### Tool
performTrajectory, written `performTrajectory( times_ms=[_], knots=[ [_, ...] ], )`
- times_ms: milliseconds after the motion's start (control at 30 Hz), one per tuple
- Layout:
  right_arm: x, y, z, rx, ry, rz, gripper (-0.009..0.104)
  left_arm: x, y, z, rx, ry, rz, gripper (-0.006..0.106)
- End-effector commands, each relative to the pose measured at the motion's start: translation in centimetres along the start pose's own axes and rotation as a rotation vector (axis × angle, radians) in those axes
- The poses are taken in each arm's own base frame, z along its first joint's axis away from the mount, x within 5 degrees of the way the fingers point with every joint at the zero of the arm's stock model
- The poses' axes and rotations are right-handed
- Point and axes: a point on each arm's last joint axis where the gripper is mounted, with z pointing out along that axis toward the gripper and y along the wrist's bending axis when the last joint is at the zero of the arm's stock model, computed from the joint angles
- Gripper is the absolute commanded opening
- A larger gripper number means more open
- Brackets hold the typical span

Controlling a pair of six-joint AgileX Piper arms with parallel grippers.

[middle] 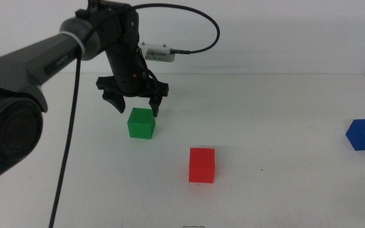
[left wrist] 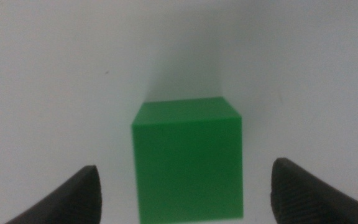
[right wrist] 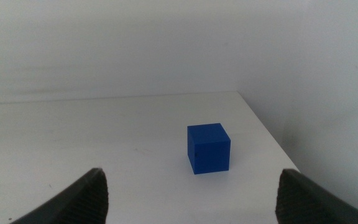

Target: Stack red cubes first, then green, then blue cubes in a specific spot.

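Note:
The green cube [middle: 140, 123] sits on the white table left of centre. My left gripper [middle: 135, 103] hangs open just above and behind it, jaws spread wider than the cube. In the left wrist view the green cube [left wrist: 188, 160] lies between the two jaw tips, untouched. The red cube [middle: 202, 165] stands alone on the table near the middle front. The blue cube [middle: 364, 134] sits near the table's right edge. The right wrist view shows the blue cube [right wrist: 208, 147] ahead of my open, empty right gripper [right wrist: 191, 199]; that arm is out of the middle view.
A small white box [middle: 158, 53] with a black cable is mounted on the left arm just behind its gripper. The table's right edge runs close to the blue cube.

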Motion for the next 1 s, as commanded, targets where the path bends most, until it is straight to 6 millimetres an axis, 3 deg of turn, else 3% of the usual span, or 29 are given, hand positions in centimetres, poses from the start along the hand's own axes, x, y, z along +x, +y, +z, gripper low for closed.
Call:
performTrajectory(
  times_ms=[0,433,600,867,900,967],
  knots=[
    [-1.1,0.0,-0.2,0.003,-0.098,-0.016,0.076,-0.6,-0.5,-3.2,0.033,-0.107,-0.002,0.093],
    [-1.1,0.0,-0.2,0.003,-0.098,-0.016,0.076,-0.9,-0.4,0.0,0.027,-0.071,-0.001,0.093],
    [-1.1,0.0,-0.2,0.003,-0.098,-0.016,0.076,-0.9,-0.4,0.6,0.025,-0.059,-0.002,0.083],
    [-1.1,0.0,-0.2,0.003,-0.098,-0.016,0.076,-0.9,-0.4,0.8,0.026,-0.058,-0.006,0.038],
    [-1.1,0.0,-0.2,0.003,-0.098,-0.016,0.076,-0.8,-0.6,-0.4,0.042,-0.067,-0.018,0.003],
    [-1.1,0.0,-0.2,0.003,-0.098,-0.016,0.076,-0.7,-0.8,-2.0,0.047,-0.089,-0.03,-0.001]
  ],
)
